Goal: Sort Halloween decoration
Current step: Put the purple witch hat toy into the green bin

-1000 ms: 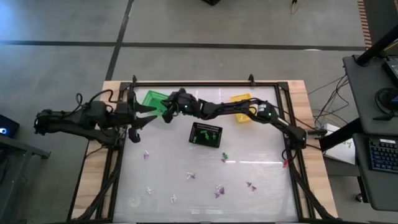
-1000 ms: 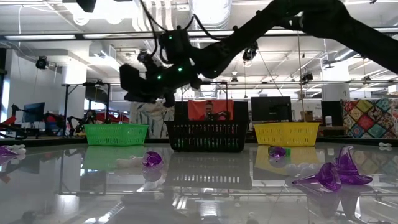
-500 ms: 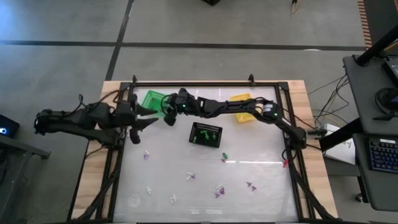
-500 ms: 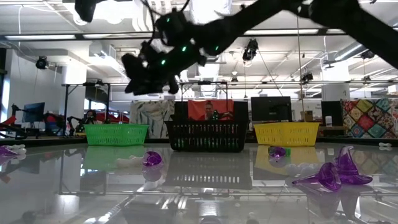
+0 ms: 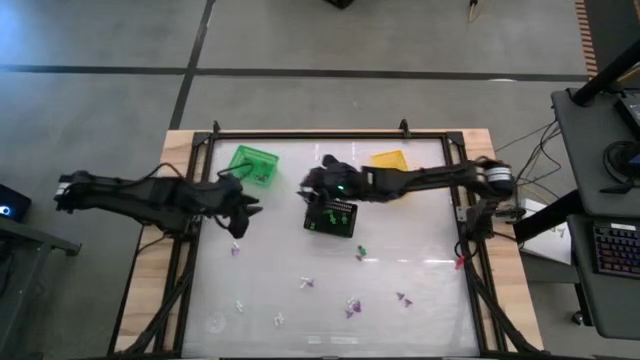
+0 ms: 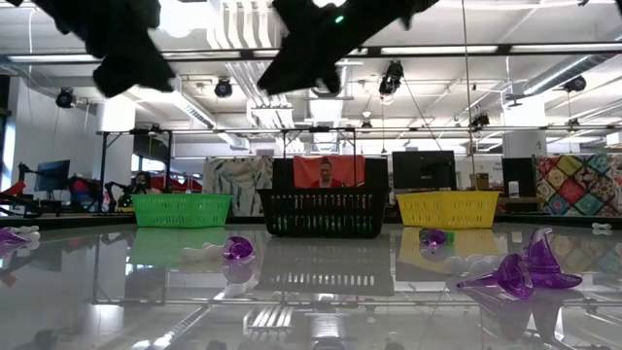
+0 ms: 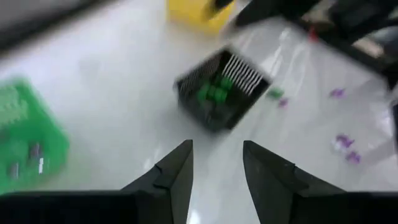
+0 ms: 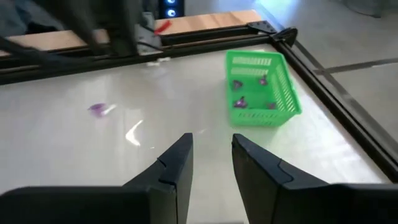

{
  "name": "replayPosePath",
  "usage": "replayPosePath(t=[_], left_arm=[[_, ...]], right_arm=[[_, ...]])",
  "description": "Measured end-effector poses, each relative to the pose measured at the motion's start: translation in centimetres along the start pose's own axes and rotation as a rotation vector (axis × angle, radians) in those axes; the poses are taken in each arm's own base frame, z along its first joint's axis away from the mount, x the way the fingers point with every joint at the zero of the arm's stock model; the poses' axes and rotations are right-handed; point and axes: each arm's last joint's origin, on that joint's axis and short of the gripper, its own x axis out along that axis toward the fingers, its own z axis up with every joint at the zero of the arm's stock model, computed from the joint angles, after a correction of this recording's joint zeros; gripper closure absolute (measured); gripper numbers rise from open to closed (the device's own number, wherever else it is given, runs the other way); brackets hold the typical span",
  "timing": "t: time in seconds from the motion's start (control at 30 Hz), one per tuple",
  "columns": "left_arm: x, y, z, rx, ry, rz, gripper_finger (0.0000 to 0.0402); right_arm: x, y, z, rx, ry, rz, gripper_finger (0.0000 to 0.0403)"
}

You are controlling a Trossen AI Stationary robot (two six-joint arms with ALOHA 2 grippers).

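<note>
Reaching between picks: my left gripper (image 5: 243,212) is parted and empty above a purple trinket (image 5: 236,250) at its six o'clock; my right gripper (image 5: 310,183), parted and empty, hovers at the black basket's (image 5: 331,228) eleven o'clock. Next, probably, descend and pinch.

The table (image 5: 420,262) top is glossy white and mirrors the slatted plastic baskets (image 6: 182,209), its border is bare wood (image 5: 498,262) under a black metal frame (image 5: 310,133), and the trinkets (image 6: 525,275) are shiny plastic.
</note>
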Motion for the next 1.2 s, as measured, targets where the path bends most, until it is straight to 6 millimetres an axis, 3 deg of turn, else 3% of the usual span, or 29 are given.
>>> replayPosePath(t=[0.2, 0.43, 0.8, 1.2], left_arm=[[1.6, -0.3, -1.7, -0.105, 0.259, 0.001, 0.0278], [3.7, -1.1, -4.0, -0.125, 0.575, 0.003, 0.0278], [5.4, -1.1, -7.5, 0.000, 0.965, 0.174, 0.0278], [6.8, -1.7, -9.0, 0.242, 1.012, 0.202, 0.0278]], right_arm=[[-4.6, 1.2, -1.0, 0.009, -0.023, -0.044, 0.0307], [-7.6, 1.9, -1.9, -0.005, -0.054, -0.131, 0.0306], [-7.9, 1.9, -2.9, 0.033, -0.037, -0.129, 0.0309], [-7.8, 1.8, -3.1, 0.042, -0.032, -0.130, 0.0312]])
